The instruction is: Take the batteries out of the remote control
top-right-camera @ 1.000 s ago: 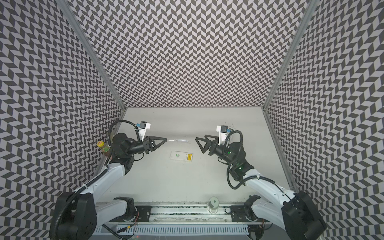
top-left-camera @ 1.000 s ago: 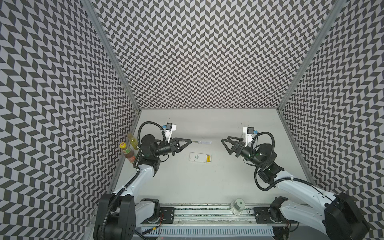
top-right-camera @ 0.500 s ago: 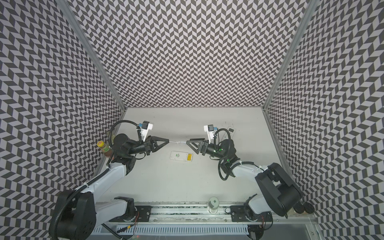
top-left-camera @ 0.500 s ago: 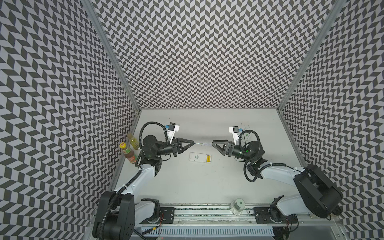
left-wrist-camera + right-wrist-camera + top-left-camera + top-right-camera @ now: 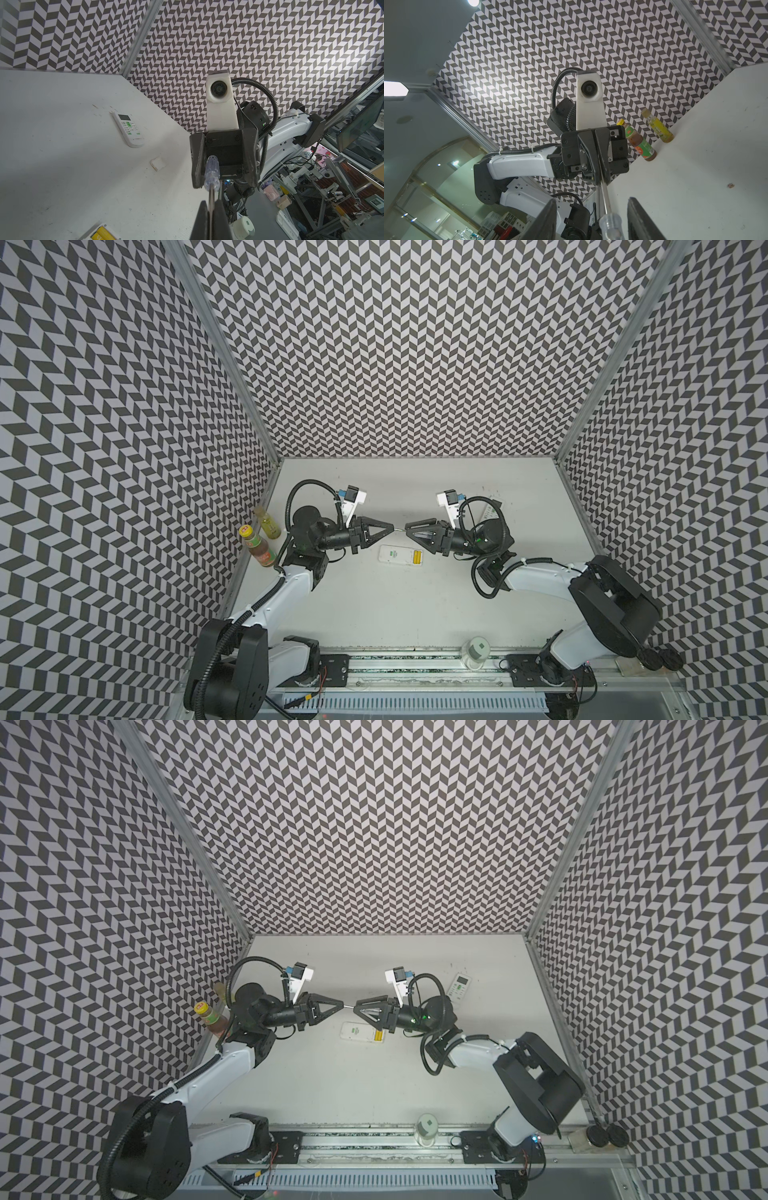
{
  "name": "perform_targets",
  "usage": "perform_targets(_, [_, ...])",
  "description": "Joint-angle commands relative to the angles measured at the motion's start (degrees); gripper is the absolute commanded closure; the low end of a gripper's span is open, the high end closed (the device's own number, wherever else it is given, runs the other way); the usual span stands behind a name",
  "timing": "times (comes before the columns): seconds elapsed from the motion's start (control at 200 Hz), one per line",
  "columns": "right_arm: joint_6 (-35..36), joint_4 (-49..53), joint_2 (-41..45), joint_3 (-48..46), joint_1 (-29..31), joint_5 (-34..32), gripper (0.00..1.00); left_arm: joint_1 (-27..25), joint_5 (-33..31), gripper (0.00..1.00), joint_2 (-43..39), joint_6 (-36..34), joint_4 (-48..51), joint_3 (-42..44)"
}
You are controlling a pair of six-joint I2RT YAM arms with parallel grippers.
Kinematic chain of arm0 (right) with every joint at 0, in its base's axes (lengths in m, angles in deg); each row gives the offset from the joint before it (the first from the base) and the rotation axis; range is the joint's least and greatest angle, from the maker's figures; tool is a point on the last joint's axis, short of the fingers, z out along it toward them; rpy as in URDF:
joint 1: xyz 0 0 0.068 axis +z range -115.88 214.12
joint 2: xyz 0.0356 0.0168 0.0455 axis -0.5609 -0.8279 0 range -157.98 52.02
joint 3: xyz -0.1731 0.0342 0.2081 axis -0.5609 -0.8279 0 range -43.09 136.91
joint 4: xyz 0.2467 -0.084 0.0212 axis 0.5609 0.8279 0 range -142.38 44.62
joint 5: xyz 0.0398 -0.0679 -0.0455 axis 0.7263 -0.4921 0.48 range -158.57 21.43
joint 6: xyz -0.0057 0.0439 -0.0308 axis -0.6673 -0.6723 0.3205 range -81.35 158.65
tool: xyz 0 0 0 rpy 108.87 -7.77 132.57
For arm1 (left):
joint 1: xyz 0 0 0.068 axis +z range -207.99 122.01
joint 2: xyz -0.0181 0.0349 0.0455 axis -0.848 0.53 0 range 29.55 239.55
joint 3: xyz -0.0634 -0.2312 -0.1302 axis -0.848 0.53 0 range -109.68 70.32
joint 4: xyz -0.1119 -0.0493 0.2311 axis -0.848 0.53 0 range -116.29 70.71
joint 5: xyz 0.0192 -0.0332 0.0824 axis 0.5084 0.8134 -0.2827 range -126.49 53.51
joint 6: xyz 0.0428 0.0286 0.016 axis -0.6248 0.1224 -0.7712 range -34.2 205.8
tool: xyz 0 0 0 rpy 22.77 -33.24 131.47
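Both top views show the two arms stretched low and nearly level toward mid-frame, their claws meeting tip to tip above the worktop (image 5: 415,614). The left claw (image 5: 392,527) is clamped tight on the metal shaft of a screwdriver (image 5: 212,172). The right claw (image 5: 408,526) stands open, its fingers on either side of the clear handle with gaps showing in the right wrist view. The batteries (image 5: 417,558), two yellow cells, lie side by side in the uncovered right end of a white remote (image 5: 395,558) just below the claws. Their long axes run top to bottom of the frame, across the remote's length.

Bright, even light; sharp focus; edges fisheye-bent.
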Motion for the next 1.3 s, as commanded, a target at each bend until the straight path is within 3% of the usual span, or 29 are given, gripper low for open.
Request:
perform_targets(0.0, [-0.28, -5.05, -0.63, 0.80, 1.15, 1.89, 0.48, -0.27, 0.46, 1.00, 0.21, -1.33, 1.29, -1.50])
perform_targets(0.285, [1.27, -4.47, 1.55, -0.28, 1.06, 2.50, 0.60, 0.26, 0.29, 1.00, 1.07, -1.54, 1.75, -1.81])
perform_targets(0.506, [1.90, -3.19, 1.66, 0.07, 0.88, 2.64, 0.88, 0.79, 0.05, 1.00, 0.68, -2.52, 3.37, -2.18])
perform_targets(0.646, [3.65, -0.72, 2.17, -0.07, 0.26, 2.01, 1.00, 0.70, -0.92, 1.00, 0.51, -3.27, 4.89, -2.50])
perform_targets(0.781, [7.40, 5.20, 6.38, -1.39, -2.20, 1.34, 1.00, 1.04, -2.06, 0.57, 0.35, -9.27, 11.46, -4.22])
perform_targets(0.901, [19.15, 23.03, 12.35, -0.57, -4.57, -1.39, 1.00, 1.05, -5.04, 0.32, 0.68, -19.34, 23.90, -8.68])
perform_targets(1.067, [32.90, 44.05, 22.03, 0.00, -6.56, -10.63, 1.00, 1.05, -17.60, 0.11, 2.46, -35.96, 40.07, -14.48])
perform_targets(1.192, [37.38, 50.85, 27.84, -1.60, -7.89, -16.35, 1.00, 0.14, -26.39, 0.09, 5.94, -43.18, 45.51, -17.27])
perform_targets(1.297, [40.64, 55.06, 32.25, -2.58, -8.17, -18.99, 1.00, -1.45, -29.67, 0.05, 8.15, -48.94, 46.87, -17.69])
